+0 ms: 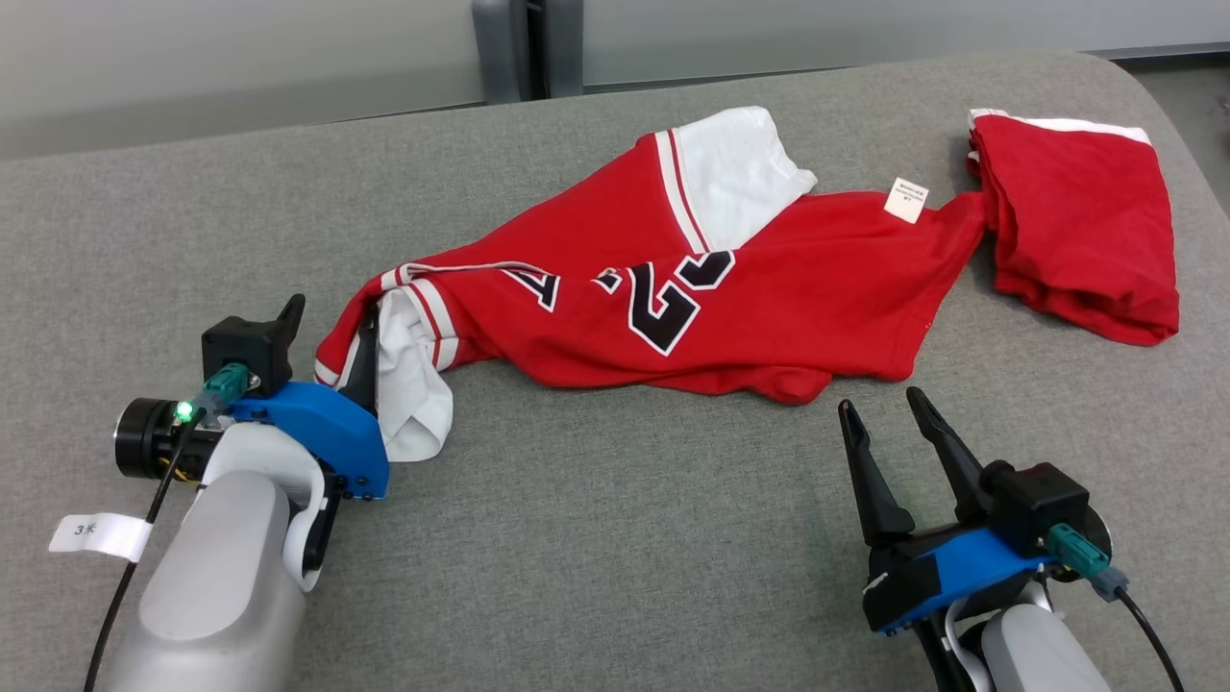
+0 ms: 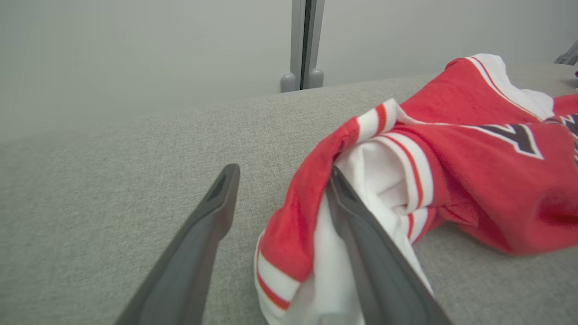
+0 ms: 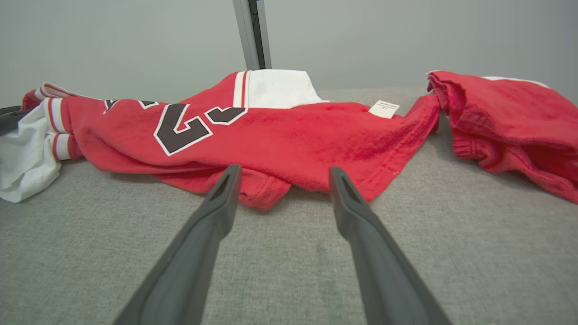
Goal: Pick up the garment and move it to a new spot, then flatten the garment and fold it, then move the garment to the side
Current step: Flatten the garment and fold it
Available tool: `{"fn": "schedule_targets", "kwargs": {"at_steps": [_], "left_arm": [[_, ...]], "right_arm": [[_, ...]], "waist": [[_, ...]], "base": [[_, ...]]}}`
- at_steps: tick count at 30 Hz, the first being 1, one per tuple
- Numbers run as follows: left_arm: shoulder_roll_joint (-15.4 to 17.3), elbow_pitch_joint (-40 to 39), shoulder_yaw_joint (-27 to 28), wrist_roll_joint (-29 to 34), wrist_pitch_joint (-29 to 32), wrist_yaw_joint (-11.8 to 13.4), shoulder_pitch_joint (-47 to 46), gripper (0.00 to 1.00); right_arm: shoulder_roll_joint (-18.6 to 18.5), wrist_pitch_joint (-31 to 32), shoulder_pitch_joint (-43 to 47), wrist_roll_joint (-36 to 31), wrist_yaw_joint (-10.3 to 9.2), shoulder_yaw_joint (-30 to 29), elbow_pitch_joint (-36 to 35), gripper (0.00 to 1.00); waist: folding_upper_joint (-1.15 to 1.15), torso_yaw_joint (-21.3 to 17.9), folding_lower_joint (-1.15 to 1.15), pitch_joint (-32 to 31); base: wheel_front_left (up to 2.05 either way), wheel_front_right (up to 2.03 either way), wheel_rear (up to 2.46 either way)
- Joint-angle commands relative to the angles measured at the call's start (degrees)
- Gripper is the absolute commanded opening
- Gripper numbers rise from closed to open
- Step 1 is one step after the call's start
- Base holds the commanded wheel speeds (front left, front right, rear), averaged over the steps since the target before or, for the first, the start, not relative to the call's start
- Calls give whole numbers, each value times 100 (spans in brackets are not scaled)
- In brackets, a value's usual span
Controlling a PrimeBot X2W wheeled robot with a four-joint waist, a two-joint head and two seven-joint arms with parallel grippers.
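1. Red garment [image 1: 769,308] with white trim and black numerals lies crumpled on the grey cloth table [image 1: 577,538]. It stretches from my left gripper [image 1: 327,341] to a separate folded red garment near the far right corner.
2. The garment's right end is its hem. A white label [image 1: 906,200] lies face-up near the hem corner that touches the folded garment.
3. Left gripper [image 2: 283,174]: jaws wide apart, clamped on nothing. One finger is tucked into the white folds at the garment's [image 2: 474,180] left end. The red striped edge lies between the two fingers, and the other finger is over bare table.
4. Right gripper [image 1: 881,404]: jaws wide apart, empty. It sits low over the table, pointing at the near hem, just short of it.
5. From the right wrist, the gripper [image 3: 284,174] faces the garment [image 3: 293,140] and the label [image 3: 384,109].
6. A grey post [image 1: 528,48] stands behind the table.
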Motion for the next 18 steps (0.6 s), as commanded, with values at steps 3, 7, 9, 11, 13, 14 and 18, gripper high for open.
{"fn": "schedule_targets", "kwargs": {"at_steps": [3,7,9,11,13,14,18], "left_arm": [[60,198,-80,45,35,-57,-220,49],[13,390,-171,24,-7,-116,-374,0],[-30,442,-205,-7,-59,-153,-425,0],[-112,419,-161,-111,-197,-169,-462,0],[-223,342,-94,-268,-302,-215,-459,0],[-269,280,-82,-340,-343,-228,-437,0],[-432,-146,-227,-512,-391,-303,-207,0]], "right_arm": [[-4,-20,-64,44,1,25,-19,100],[-4,-20,-54,63,1,44,-21,100],[-4,-20,-44,64,1,52,-29,100],[-4,-20,-31,68,1,52,-36,100],[-4,-20,-11,64,1,22,-32,100],[-4,-20,9,51,1,5,-25,100],[-4,-20,67,10,1,-71,4,100]], "waist": [[0,-34,-1,5],[0,-39,-1,-13],[0,-33,-1,-33],[0,-22,-1,-58],[0,4,-1,-96],[0,22,-1,-122],[0,108,-1,-272]], "base": [[0,0,0],[0,0,0],[0,0,0],[0,0,0],[0,0,0],[0,0,0],[0,0,0]]}}
